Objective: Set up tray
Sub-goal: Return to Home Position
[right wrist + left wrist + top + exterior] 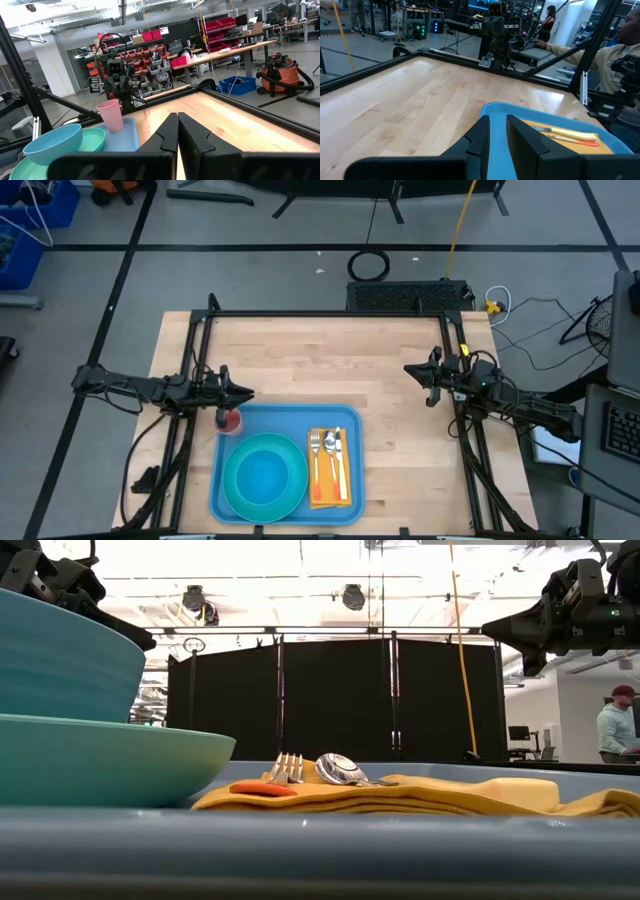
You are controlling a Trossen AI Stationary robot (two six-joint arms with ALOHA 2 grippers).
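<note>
Tray, a large flat light-blue plastic rectangle, sits at the near edge of the wooden table, between the arms. It looks fully set, so I judge the step is homing.

- **Left gripper**: beside the tray's far-left corner, above the pink plastic cup. Narrow gap, empty.
- **Right gripper**: well apart from the tray. Fingers pressed together, empty.

Next move: retreat without clipping the cup.

Count, one of each:
- tray
- round teal plate
- light-blue bowl
- cup
- folded yellow napkin
- fork
- spoon
- yellow-handled knife
</note>
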